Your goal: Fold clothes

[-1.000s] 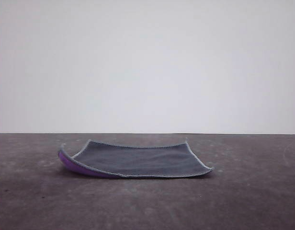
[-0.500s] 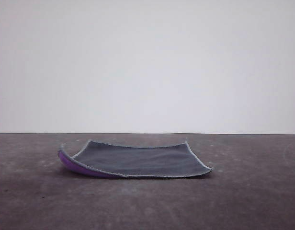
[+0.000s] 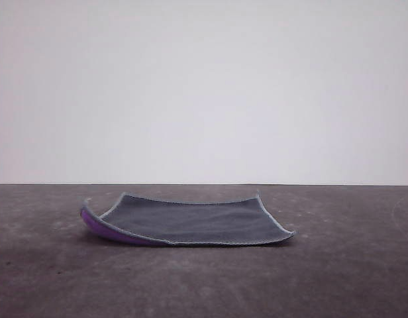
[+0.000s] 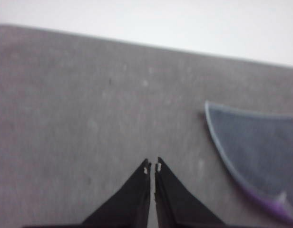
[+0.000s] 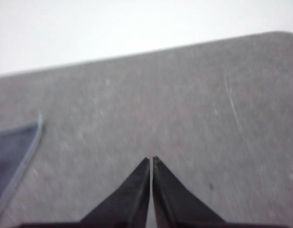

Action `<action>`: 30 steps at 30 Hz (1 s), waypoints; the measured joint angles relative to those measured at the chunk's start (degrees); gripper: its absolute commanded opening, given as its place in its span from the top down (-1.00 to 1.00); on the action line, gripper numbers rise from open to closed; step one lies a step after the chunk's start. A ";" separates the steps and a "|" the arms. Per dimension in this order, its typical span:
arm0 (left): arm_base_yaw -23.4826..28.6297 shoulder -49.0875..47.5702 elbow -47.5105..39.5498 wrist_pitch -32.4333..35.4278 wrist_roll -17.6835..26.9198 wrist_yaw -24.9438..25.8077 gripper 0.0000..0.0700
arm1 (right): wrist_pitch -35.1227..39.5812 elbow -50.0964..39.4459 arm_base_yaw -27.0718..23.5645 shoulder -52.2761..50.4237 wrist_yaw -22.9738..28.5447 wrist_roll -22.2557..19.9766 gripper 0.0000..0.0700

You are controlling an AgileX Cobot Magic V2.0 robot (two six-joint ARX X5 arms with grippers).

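Front view showed the cloth (image 3: 191, 223) lying low in the frame on the table (image 3: 336, 278), its left edge curled up purple. Left gripper (image 4: 152, 168) and right gripper (image 5: 151, 161) were both closed on nothing, over bare table.

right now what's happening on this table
Nothing is being handled yet. A small square cloth, dark grey side up with a pale stitched edge, lies unfolded on the dark grey table; its left edge curls up and shows the bright purple underside. The left gripper and the right gripper are both shut and empty, each over bare table well out to the side of the cloth. No fold has been made.
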 measured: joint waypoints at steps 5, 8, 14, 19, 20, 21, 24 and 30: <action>0.00 4.40 6.72 2.48 -3.05 -0.95 0.99 | 1.29 8.06 0.00 5.27 -2.59 2.14 0.99; -0.02 9.44 11.31 1.21 -3.76 -0.93 0.99 | 0.80 12.97 0.00 11.77 -5.11 2.44 0.99; -0.02 23.35 24.88 -2.11 -2.65 0.08 1.00 | -5.06 26.03 0.00 29.13 -8.69 0.53 0.99; -0.02 36.38 35.17 -6.47 1.15 3.68 1.00 | -10.91 38.45 0.07 44.94 -8.74 -4.11 0.99; -0.02 38.97 36.91 -7.71 2.10 4.87 1.00 | -12.29 40.62 0.07 47.67 -8.86 -5.24 0.99; -0.02 42.07 38.66 -9.25 3.05 6.25 1.00 | -14.11 43.02 0.22 50.50 -9.19 -6.53 0.99; -0.02 48.83 42.07 -13.85 5.02 9.81 1.00 | -17.72 48.17 0.49 56.62 -11.30 -9.77 0.99; -0.02 56.94 44.17 -14.24 6.36 16.09 1.00 | -19.58 50.44 0.68 62.93 -19.66 -12.43 0.99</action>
